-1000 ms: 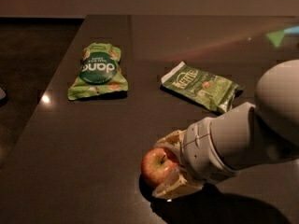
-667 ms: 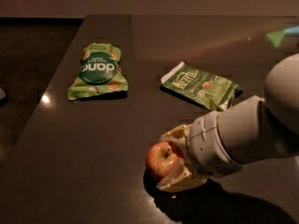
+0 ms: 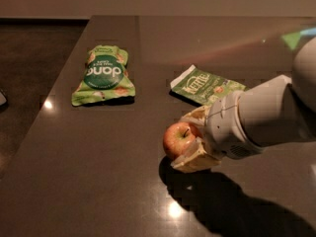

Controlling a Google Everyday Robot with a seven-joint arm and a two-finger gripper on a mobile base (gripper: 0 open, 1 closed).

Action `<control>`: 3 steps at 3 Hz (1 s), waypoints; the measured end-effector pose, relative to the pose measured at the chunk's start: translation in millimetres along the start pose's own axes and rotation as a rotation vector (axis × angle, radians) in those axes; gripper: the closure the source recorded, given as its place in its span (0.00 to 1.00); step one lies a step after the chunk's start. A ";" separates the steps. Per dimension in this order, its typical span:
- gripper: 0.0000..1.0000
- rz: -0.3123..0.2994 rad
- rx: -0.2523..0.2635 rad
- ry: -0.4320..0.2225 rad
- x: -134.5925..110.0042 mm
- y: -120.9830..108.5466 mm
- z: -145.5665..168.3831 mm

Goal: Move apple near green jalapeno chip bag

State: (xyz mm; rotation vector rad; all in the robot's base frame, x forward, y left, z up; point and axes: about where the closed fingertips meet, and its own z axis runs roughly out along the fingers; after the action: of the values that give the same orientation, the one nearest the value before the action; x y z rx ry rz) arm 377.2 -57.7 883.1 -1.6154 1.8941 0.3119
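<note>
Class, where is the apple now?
The apple is centre-right in the camera view, clasped by the gripper, in front of the green jalapeno chip bag.

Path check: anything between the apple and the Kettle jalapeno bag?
Nothing visible. The pincer grips the apple; only bare tabletop separates it from the green jalapeno chip bag behind. The dang pouch lies well left of that line.
</note>
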 end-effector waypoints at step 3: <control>1.00 0.110 0.155 0.034 18.4 -70.9 22.0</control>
State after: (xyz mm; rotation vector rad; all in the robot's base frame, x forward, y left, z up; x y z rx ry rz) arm 450.3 -76.2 870.1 -1.4261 1.9851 0.1788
